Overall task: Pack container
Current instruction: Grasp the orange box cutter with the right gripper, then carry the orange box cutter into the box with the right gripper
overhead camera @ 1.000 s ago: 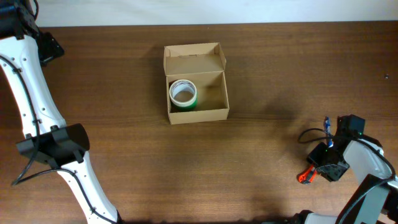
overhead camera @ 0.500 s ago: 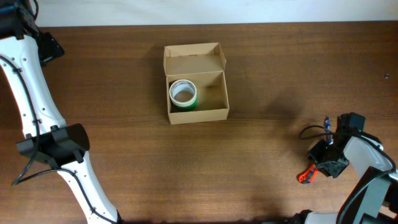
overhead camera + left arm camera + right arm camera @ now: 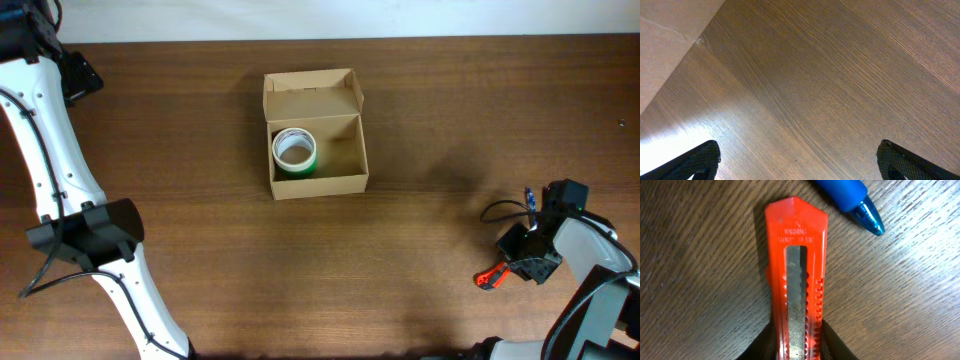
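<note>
Wooden table point(image 3: 430, 110): bears all items. Container point(image 3: 320, 184): far centre of the table, flap lid open and pointing to the far edge, long axis left-to-right, well apart from both grippers. Tape roll point(image 3: 294, 151): inside the container, left half. Left gripper point(image 3: 800, 162): fingers spread, empty. Right gripper point(image 3: 797, 347): clamped on the orange cutter point(image 3: 795, 270), just beside the blue pen point(image 3: 852, 195).

White rounded links with black joint housings along left arm point(image 3: 52, 170). Right arm point(image 3: 592, 256) likewise white, black block at wrist, looped black cable point(image 3: 498, 212) beside. Dark ribbed fingertips point(image 3: 696, 159) on left end effector point(image 3: 800, 161).
</note>
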Action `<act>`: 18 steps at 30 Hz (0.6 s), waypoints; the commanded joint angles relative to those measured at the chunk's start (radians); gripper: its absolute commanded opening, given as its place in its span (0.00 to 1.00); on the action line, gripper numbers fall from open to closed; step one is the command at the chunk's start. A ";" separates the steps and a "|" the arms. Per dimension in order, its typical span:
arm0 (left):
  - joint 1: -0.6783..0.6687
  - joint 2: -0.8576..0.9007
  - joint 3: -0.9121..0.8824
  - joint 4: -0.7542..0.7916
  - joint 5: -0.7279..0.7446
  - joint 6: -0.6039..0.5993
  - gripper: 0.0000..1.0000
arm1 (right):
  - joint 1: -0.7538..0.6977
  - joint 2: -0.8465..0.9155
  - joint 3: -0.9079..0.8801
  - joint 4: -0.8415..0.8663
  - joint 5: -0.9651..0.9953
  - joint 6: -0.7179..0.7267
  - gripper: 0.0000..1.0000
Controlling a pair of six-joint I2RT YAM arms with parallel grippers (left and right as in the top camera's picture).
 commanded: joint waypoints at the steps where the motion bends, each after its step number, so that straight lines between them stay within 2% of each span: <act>1: 0.006 -0.032 -0.005 0.000 0.001 -0.010 1.00 | -0.003 0.069 -0.029 0.041 -0.073 -0.033 0.23; 9: 0.006 -0.032 -0.005 0.000 0.001 -0.010 1.00 | -0.002 0.045 0.065 -0.030 -0.095 -0.060 0.19; 12: 0.006 -0.032 -0.005 0.000 0.001 -0.010 1.00 | 0.008 0.029 0.174 -0.129 -0.096 -0.085 0.15; 18: 0.006 -0.032 -0.005 0.000 0.001 -0.010 1.00 | 0.099 -0.002 0.389 -0.268 -0.091 -0.116 0.14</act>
